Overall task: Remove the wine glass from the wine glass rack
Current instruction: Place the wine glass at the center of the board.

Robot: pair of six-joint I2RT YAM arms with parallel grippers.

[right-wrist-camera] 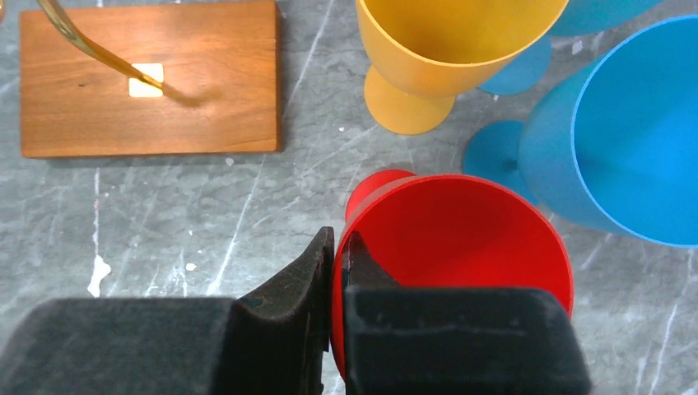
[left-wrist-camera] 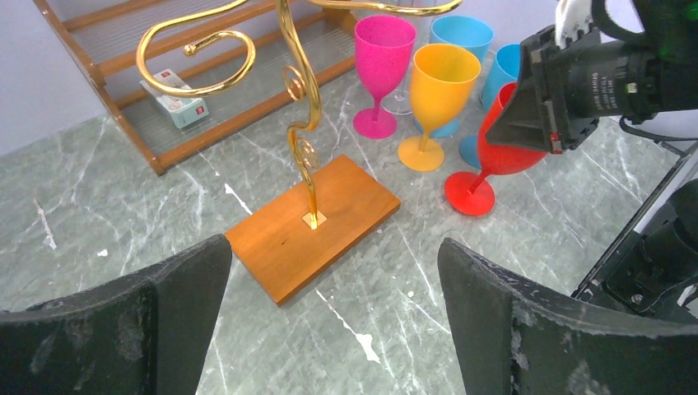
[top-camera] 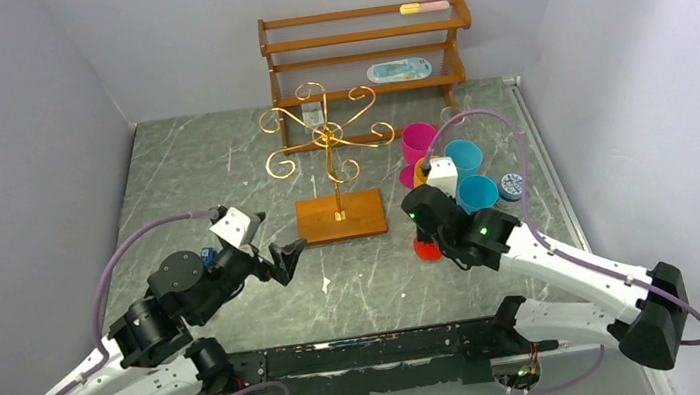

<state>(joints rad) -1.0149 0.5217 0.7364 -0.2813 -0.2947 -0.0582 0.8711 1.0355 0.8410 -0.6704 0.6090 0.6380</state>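
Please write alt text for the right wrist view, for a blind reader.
The right tool pinches the rim of a red wine glass. Beyond it stand an orange glass and a blue glass; the wooden base of the wine glass rack is at upper left.

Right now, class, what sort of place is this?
Probably a robot lab test booth: plain grey walls enclose a marble-look table, two robot arms sit at its near edge, with a wine glass rack as prop.
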